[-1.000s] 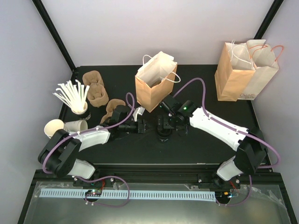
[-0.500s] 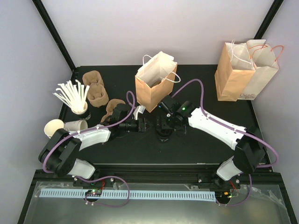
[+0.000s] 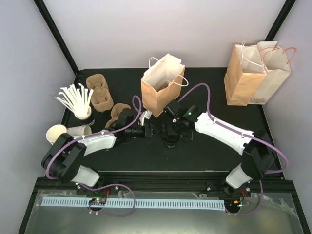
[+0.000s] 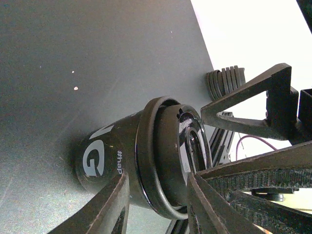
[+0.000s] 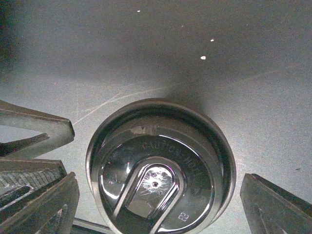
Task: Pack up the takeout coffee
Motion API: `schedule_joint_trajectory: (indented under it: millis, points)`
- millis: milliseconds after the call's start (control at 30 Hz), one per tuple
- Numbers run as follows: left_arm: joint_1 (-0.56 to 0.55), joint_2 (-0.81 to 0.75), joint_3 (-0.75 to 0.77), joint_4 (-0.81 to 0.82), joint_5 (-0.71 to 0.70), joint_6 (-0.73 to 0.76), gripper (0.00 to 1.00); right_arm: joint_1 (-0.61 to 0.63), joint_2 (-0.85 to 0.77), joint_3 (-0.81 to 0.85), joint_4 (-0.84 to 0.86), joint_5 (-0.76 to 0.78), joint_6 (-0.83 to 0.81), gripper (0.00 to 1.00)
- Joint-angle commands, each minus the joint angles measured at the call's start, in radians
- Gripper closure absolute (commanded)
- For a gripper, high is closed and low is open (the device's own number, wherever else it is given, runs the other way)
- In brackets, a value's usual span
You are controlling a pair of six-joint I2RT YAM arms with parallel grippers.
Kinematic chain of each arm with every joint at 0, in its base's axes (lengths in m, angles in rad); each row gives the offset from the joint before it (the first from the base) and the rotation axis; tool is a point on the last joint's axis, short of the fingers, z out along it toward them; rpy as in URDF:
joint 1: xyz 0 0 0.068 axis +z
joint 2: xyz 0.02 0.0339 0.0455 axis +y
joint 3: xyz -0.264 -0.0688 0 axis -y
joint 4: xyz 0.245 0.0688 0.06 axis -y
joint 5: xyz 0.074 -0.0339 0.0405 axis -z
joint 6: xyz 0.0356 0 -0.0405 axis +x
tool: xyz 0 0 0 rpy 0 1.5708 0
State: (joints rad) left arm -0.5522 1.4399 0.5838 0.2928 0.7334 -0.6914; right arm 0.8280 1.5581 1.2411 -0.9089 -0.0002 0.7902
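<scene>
Coffee lid [image 5: 158, 170] embossing in right-wrist view only

Glossy lid [image 5: 161, 170] dead centre — fingers [image 5: 273, 204] wide either side.

Pale walls [image 3: 161, 29] w/ black corner posts [image 3: 56, 34] (matte black table [image 3: 204, 151]).
</scene>
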Motion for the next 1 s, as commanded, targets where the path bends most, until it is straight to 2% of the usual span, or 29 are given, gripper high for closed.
schedule_joint_trajectory:
  millis: [0, 167, 367, 967]
  points:
    - [-0.009, 0.011, 0.014, 0.013, -0.001, 0.015, 0.65, 0.0, 0.012, 0.014, 0.012, -0.003, -0.006, 0.07]
    - [-0.009, 0.025, 0.011, 0.028, 0.005, 0.009, 0.68, 0.002, 0.021, 0.02, 0.012, -0.005, -0.005, 0.07]
    - [-0.008, 0.042, 0.007, 0.058, 0.018, -0.005, 0.71, 0.009, 0.031, 0.031, 0.004, -0.002, -0.005, 0.12]
    - [-0.012, 0.074, -0.004, 0.086, 0.03, -0.013, 0.72, 0.018, 0.07, 0.048, -0.015, 0.002, -0.009, 0.15]
